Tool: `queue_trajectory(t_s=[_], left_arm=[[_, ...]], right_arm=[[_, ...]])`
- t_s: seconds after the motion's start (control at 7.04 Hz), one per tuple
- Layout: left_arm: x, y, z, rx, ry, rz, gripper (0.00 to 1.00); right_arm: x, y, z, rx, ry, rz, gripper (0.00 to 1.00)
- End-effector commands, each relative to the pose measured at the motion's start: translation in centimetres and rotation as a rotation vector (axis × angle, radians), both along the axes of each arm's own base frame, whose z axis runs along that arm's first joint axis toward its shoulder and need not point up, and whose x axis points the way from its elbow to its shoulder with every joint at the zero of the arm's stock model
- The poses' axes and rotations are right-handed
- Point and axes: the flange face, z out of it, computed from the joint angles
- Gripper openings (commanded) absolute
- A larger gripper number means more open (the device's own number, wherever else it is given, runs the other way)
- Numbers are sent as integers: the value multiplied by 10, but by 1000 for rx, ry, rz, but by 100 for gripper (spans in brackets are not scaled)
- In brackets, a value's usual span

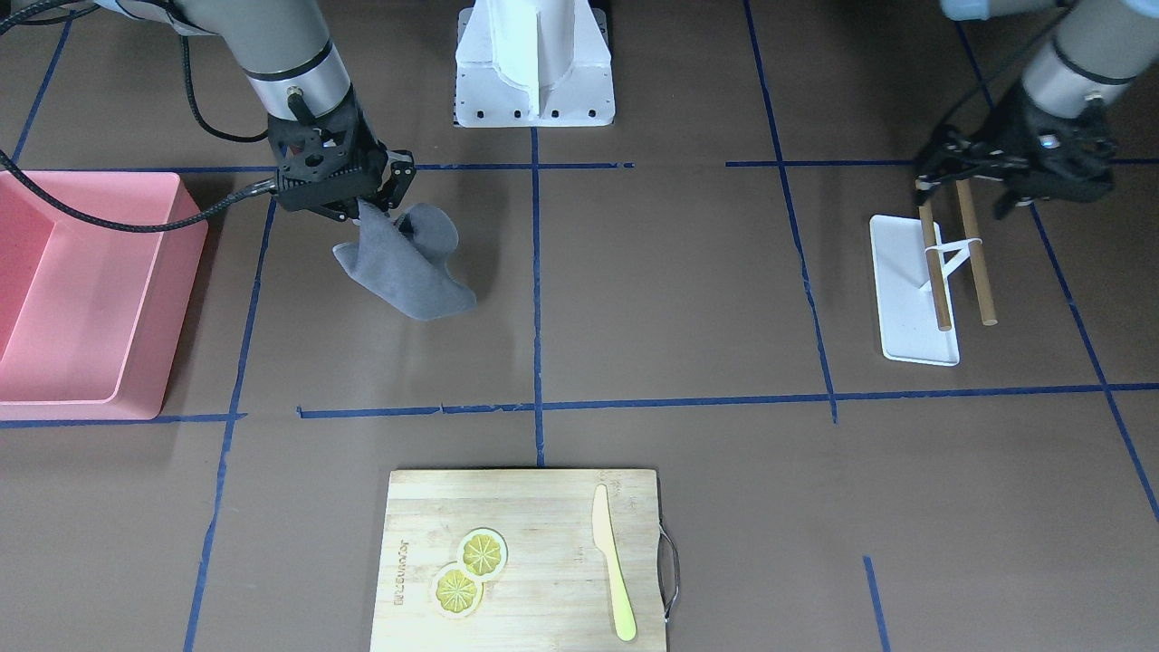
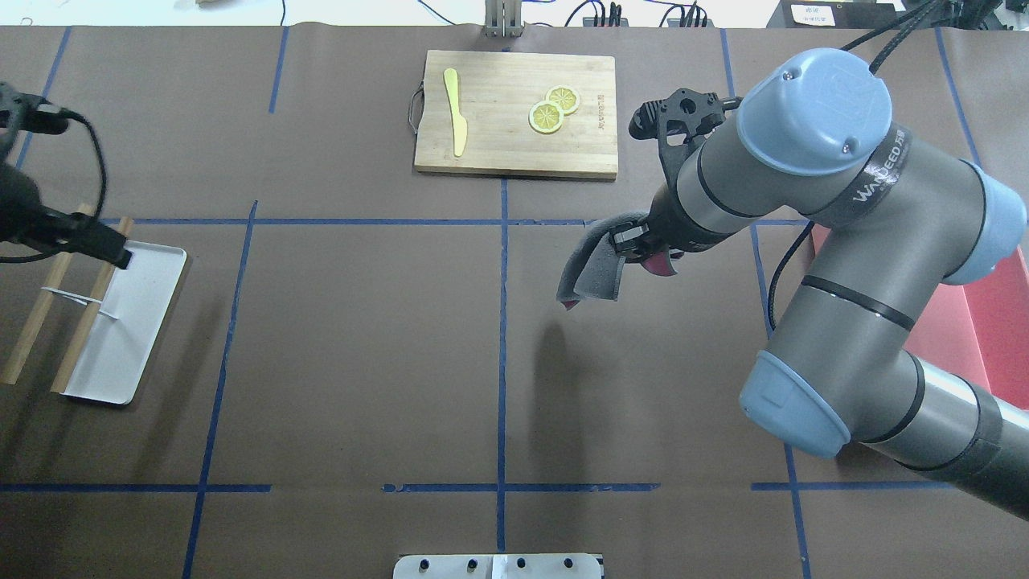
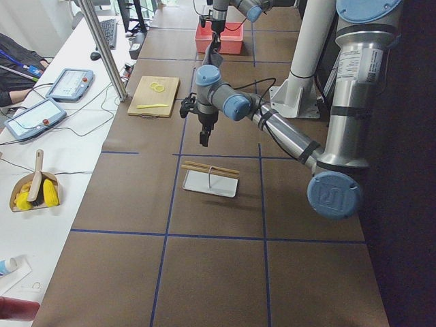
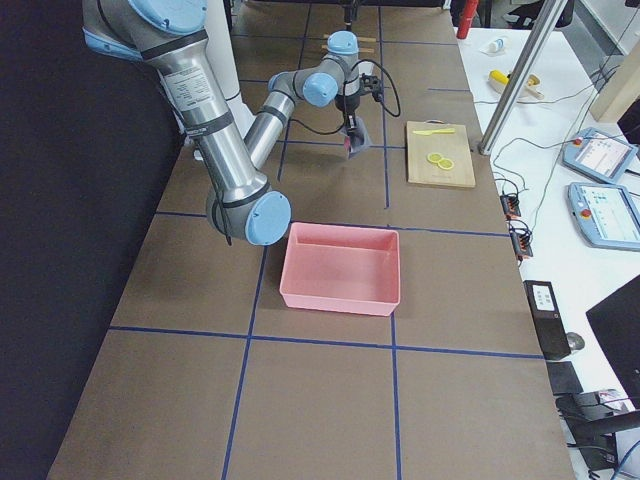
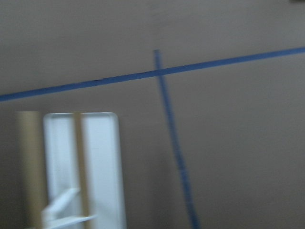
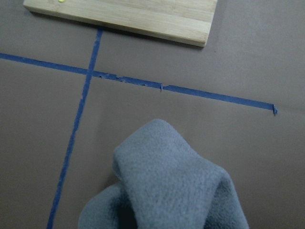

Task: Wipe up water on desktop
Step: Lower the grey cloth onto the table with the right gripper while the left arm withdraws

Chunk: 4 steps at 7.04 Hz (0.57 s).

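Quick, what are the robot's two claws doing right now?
Right gripper: closed, holding the soft grey fleece cloth.
Left gripper: open, empty.

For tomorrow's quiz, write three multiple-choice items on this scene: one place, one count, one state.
1. Where is the yellow knife? A on the cutting board; B in the pink bin; C on the white tray.
2. How many lemon slices lie on the board? A one; B two; C four.
3. The right gripper is: A open, empty; B shut on the grey cloth; C shut on the knife.
Key: 1 A, it lies on the wood beside the slices; 2 B, two rounds show; 3 B, the cloth hangs from its fingers.
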Motion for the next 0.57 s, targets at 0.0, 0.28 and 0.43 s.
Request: queue_trajectory(t_s=[0.0,0.28,0.43], left_arm=[[-115,15,112,-4,-85,24,100],[-189,38,214,-122,-34,-22,100],[-206,44,226,-158,-20,-72,100]], right_arm=[[7,-1,26,-56,50,5,0],[9,1,33,-80,60,20,0],[10,1,37,-93,64,30,0]])
